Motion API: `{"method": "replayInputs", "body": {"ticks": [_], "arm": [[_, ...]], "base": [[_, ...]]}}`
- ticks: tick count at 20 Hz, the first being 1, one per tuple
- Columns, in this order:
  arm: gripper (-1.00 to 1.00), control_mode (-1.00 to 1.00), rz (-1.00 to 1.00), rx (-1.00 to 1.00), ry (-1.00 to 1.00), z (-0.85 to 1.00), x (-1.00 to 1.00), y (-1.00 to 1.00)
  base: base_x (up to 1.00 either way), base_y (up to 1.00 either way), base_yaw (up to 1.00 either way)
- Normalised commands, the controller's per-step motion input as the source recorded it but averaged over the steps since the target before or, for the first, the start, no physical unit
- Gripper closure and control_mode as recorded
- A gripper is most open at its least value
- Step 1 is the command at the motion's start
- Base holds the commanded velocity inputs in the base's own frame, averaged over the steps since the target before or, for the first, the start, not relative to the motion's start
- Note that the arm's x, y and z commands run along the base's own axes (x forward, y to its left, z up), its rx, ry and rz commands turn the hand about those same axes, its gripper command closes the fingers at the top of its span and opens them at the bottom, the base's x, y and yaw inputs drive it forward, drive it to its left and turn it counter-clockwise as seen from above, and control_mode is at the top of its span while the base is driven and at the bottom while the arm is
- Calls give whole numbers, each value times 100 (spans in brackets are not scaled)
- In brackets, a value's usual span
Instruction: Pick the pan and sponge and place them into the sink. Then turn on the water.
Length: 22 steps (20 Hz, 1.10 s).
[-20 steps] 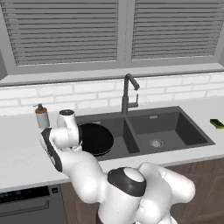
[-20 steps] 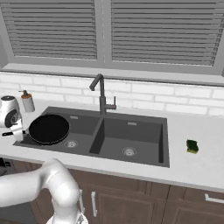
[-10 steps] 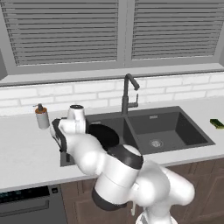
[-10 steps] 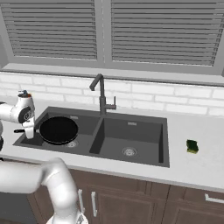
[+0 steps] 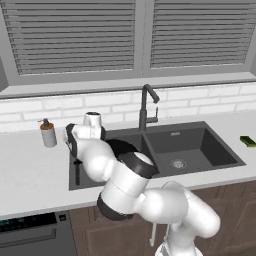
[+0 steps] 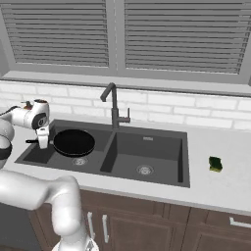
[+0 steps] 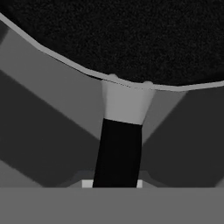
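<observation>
The gripper [image 6: 42, 143] was clenched on the handle of the pan [image 6: 74, 142], partway along the handle, with the round pan body to its right in the right base view. In the hand view the black handle [image 7: 117, 153] ran up from between the fingertips to a grey neck joining the pan's rim. The pan hung over the left basin of the sink [image 6: 147, 188], above its drain [image 6: 79, 161]. The right basin held just its drain [image 6: 144, 170]. The sponge [image 6: 215, 163] lay on the counter [image 6: 220, 188], right of the sink, well apart from the gripper. A soap bottle [image 5: 48, 133] stood left of the sink.
</observation>
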Motion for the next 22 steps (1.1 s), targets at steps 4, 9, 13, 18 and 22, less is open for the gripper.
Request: {"method": "replayInputs", "body": {"ticks": [4,9,13,18,22], "arm": [[100,-100,-1,0,10,-19,22,-31],[100,-100,0,-2,0,-37,14,-11],[100,-100,0,-8,0,-43,28,0],[100,-100,-1,-9,-1,-31,28,0],[100,-100,-2,-4,0,-26,28,0]], "base": [[0,0,0],[0,0,0],[0,0,0],[0,0,0],[0,0,0]]}}
